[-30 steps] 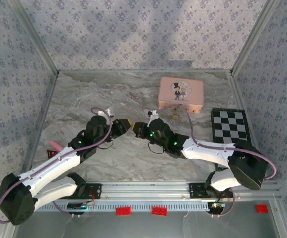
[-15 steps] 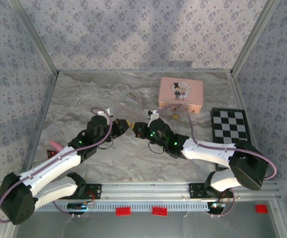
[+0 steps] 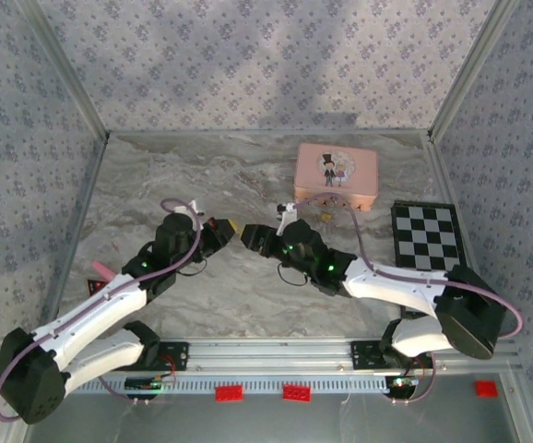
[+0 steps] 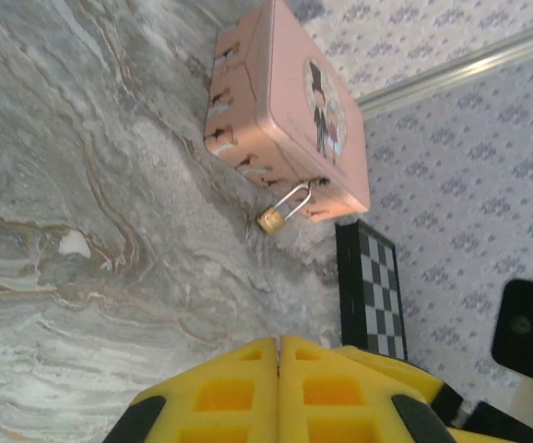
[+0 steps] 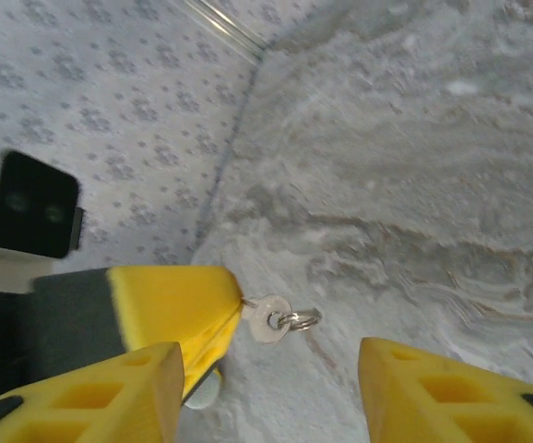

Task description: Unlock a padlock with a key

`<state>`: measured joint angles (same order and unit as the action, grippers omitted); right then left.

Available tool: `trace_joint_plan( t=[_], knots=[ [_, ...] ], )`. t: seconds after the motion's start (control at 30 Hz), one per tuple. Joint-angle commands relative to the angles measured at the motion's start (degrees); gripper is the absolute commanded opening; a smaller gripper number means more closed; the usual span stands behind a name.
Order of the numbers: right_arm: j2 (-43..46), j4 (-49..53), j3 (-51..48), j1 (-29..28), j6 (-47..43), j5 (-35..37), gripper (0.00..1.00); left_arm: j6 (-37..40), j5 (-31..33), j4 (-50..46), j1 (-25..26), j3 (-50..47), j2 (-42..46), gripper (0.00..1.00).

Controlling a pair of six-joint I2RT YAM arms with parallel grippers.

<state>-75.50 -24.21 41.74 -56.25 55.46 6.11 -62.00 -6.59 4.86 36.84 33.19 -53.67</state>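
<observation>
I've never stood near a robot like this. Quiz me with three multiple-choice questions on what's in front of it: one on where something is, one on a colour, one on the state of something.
1. Where is the padlock?
A) on the checkered board
B) at the front of the pink tin
C) beside the arms' bases

2. What colour are the gripper fingers?
A) red
B) blue
C) yellow

3. The right gripper is:
A) open
B) shut on the key
C) shut on the padlock

Answers:
1 B: the left wrist view shows its shackle at the tin's latch.
2 C: they are yellow in both wrist views.
3 A: its jaws stand apart, while the key sticks out of the shut left gripper.
</observation>
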Motion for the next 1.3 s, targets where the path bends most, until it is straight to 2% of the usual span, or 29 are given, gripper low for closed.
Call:
trace_joint_plan(
  t=[0.0,0.23,0.43,0.53,0.83,1.27],
  knots=[
    [3.89,-6.79,-2.94,2.27,-0.11,-2.03,0.64,-1.21,-0.71,-0.38,-1.05,1.44,1.71,0.00],
    [1.86,-22.81,-6.53,5.09,4.18,-10.24,0.69,-5.46,-5.79,7.15,-1.59,1.51,0.98,0.00],
    [-2.12,-31.78,-7.02,5.92,6.94,-13.28,0.69,-3.92,-7.39,8.50,-0.57,2.93,1.90,0.00],
    [-2.41,-32.10,-6.50,5.79,6.26,-13.58,0.73,-3.84,-7.91,10.03,-0.20,2.81,2.12,0.00],
    [-2.53,-32.09,-6.81,6.15,6.59,-14.27,0.73,-4.61,-9.04,15.45,-0.23,1.82,2.08,0.00],
    [-3.32,-33.08,-5.00,5.80,5.89,-17.31,0.64,-4.69,-9.92,16.06,-0.10,1.75,1.35,0.00]
  ],
)
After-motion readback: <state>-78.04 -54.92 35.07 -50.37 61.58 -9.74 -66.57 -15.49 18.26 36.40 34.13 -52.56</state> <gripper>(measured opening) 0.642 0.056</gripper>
